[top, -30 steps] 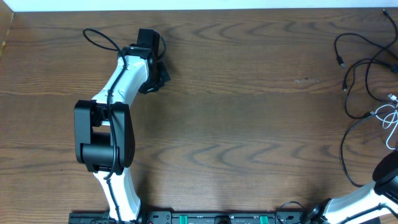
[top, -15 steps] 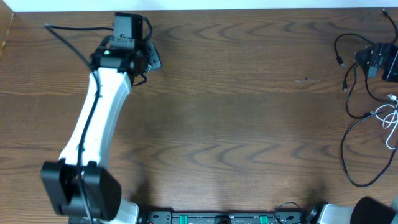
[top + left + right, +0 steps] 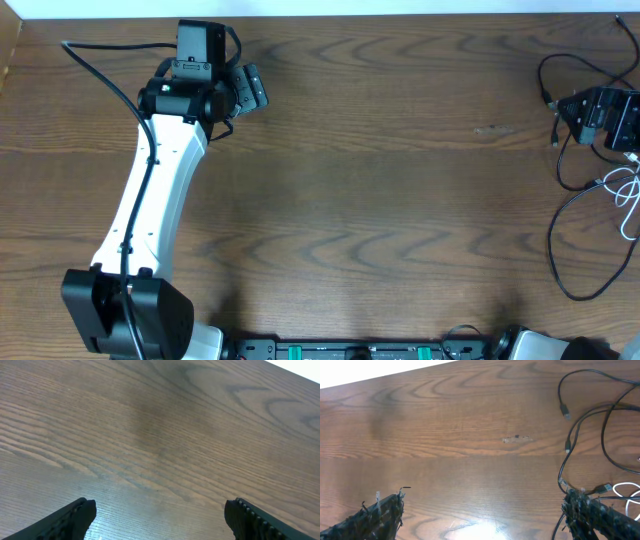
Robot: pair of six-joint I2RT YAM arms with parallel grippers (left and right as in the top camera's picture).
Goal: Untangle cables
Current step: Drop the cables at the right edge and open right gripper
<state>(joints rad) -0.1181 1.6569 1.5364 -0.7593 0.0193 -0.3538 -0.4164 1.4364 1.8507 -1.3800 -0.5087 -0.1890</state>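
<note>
Your cables (image 3: 597,181) lie tangled at the right edge of the desk (image 3: 380,200), several black cords and one white. Your right gripper (image 3: 572,108) hangs over them, jaws spread wide, grasping nothing. Your left gripper (image 3: 160,510) sits released near the far left corner

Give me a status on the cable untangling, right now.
Done: nothing clearly; the black cables and the white cable lie bunched in one heap at the table's right edge. In hand: nothing gripped; the right gripper hovers open over that heap, the left gripper is open over bare wood far away. Left: pulling every cord apart.
</note>
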